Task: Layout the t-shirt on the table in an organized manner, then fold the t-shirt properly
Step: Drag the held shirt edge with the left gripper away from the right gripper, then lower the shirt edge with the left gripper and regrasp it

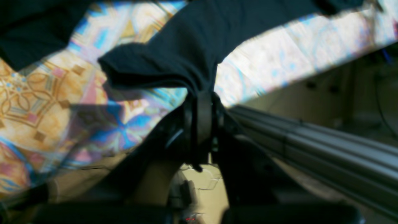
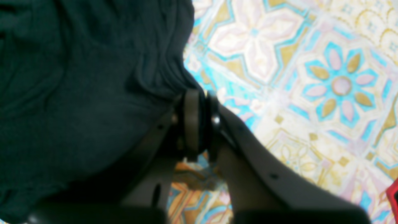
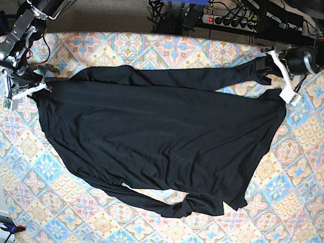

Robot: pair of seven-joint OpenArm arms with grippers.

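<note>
Left tool [image 1: 199, 102]: jaws closed on a bunched fold of the shirt [image 3: 160, 139]; in the base view it sits at the far right edge of the bench [image 3: 290, 228].
Right tool [image 2: 199, 121]: jaws closed, with a pinch of shirt edge gathered between them; in the base view it is at the left edge of the bench [image 3: 29, 87].
Shirt: black, spread wide across the middle of the bench between the two tools, wrinkled, with one sleeve stretched along the far side.
Shirt near edge: rolled and bunched into a knot-like lump at the lower middle; the layers there cannot be told apart.
Bench: covered by pastel floral tile cloth; its near corners are cut off by the frame.
Left wrist view: blurred; the fabric lifts off the cloth, and the tool fingers merge with the dark fabric.
Right wrist view: the shirt fills the left half; the lower tool body is dark and out of focus.
</note>
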